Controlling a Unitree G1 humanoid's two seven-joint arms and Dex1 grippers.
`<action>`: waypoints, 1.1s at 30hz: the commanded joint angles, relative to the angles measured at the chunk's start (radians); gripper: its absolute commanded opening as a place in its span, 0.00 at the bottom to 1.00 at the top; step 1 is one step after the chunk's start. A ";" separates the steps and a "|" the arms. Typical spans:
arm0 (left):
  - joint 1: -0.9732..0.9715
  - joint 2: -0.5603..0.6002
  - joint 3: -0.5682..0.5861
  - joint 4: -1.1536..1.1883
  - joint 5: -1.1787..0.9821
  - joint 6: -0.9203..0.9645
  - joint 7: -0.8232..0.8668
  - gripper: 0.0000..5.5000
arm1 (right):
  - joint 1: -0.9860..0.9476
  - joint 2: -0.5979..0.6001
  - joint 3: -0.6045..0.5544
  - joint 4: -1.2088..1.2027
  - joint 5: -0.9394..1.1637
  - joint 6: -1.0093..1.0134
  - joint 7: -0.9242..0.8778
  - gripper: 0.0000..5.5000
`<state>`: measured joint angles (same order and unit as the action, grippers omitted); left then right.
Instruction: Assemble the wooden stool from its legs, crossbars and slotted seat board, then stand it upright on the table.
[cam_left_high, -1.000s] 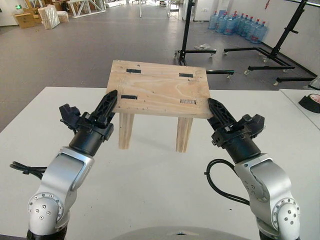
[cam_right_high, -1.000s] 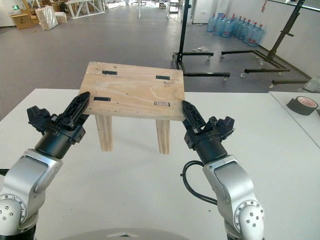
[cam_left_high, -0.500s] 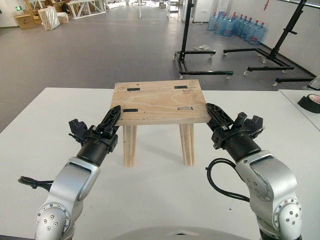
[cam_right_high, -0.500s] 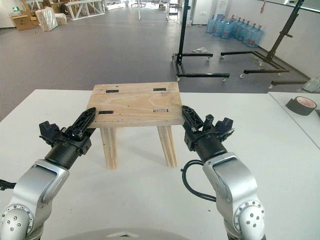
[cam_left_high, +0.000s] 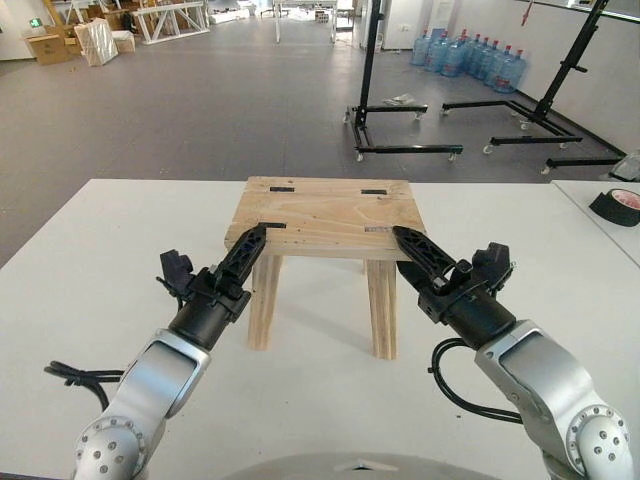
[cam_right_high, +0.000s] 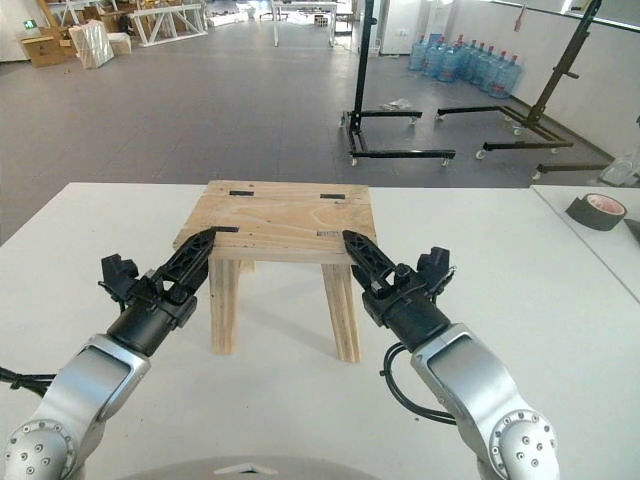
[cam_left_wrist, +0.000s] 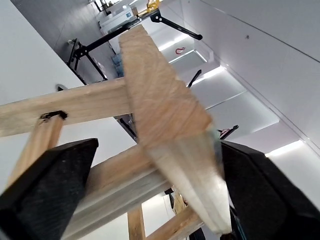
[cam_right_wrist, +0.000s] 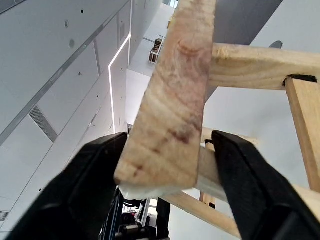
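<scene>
1. The wooden stool (cam_left_high: 325, 215) is all put together. It stands upright near the middle of the white table (cam_left_high: 110, 250), with its legs (cam_left_high: 262, 305) down on the table top.
2. The seat board (cam_left_high: 320, 205) is on top and lies flat. Its dark slots face up.
3. The left gripper (cam_left_high: 252, 245) is at the near left corner of the seat board. Its arm comes in low over the table.
4. In the left wrist view, the edge of the board sits between its two fingers (cam_left_wrist: 47, 185). The jaws stand wide. One finger touches the board, and there is a gap between the other finger and the board.
5. The right gripper (cam_left_high: 405, 243) is at the near right corner of the seat board.
6. In the right wrist view, the board edge fills the space between its fingers (cam_right_wrist: 85, 185). Both black fingers press against the wood, so these jaws are closed on the seat board.
7. A dark roll of tape (cam_left_high: 618, 205) lies on another table, well apart to the right.
</scene>
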<state>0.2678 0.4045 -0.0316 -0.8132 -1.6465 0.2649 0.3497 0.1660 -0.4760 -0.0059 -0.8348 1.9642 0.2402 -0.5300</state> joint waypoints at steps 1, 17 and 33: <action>0.053 0.033 0.056 0.028 0.012 0.035 -0.045 0.81 | 0.045 -0.019 -0.048 0.015 0.008 0.053 0.042 0.71; -0.111 0.284 0.411 0.325 0.501 0.008 -0.420 0.81 | -0.150 -0.111 -0.251 0.360 -0.547 0.125 0.451 0.71; -0.581 -0.046 0.012 1.252 1.583 -0.664 -0.274 0.81 | -0.444 0.155 0.041 1.077 -1.745 -0.547 0.503 0.71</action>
<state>-0.2815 0.3909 -0.0384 0.3769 -0.0724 -0.3359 0.0881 -0.2548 -0.3495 0.0639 0.1989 0.2336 -0.2779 -0.0440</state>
